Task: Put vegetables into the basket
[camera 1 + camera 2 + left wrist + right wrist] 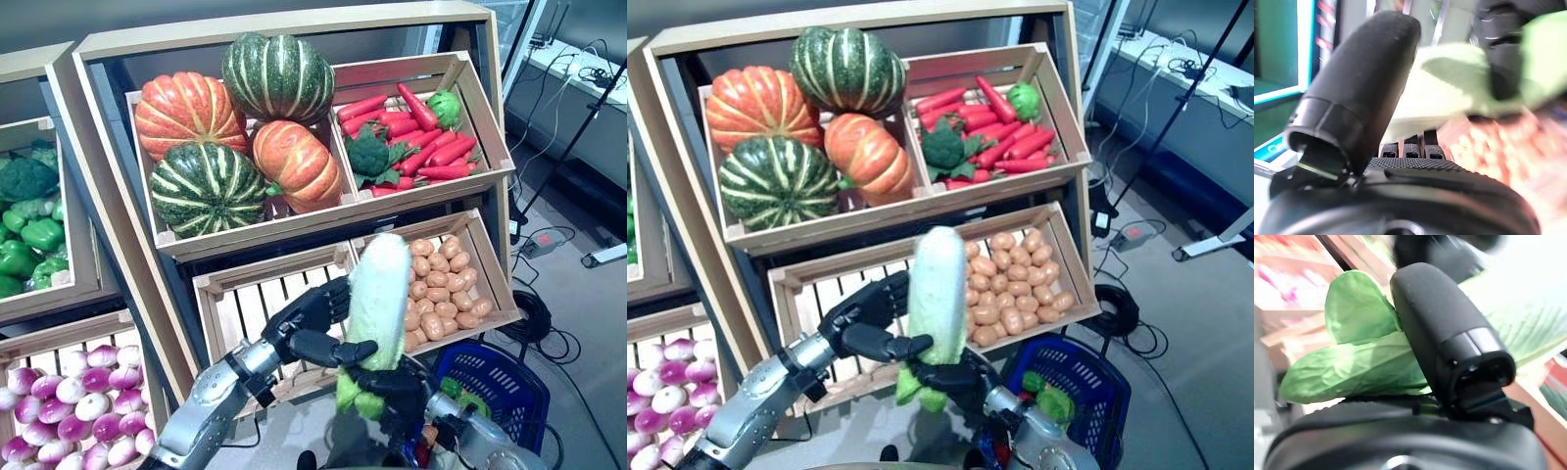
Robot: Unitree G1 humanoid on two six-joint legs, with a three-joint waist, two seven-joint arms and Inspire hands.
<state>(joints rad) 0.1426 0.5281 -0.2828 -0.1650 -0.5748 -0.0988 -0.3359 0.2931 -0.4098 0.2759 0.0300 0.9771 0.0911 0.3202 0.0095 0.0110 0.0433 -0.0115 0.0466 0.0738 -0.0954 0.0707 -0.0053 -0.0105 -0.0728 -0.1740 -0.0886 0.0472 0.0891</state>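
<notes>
A long pale green Chinese cabbage (379, 289) stands upright in front of the stand's lower crate, held by both hands. My left hand (312, 325) is curled round its middle, thumb in front and fingers behind. My right hand (394, 384) grips its leafy lower end from below. The cabbage shows in the left wrist view (1449, 93) past the thumb, and its green leaves (1356, 352) lie under the right thumb. The blue basket (509, 392) stands on the floor at the lower right, just right of the right hand, with a green leafy vegetable (1048, 399) in it.
The wooden stand (108, 196) with tilted crates fills the back and left. A slatted lower crate (245, 304) is right behind the hands. A power strip (541, 241) and a stand's leg (602, 257) lie on the floor at the right.
</notes>
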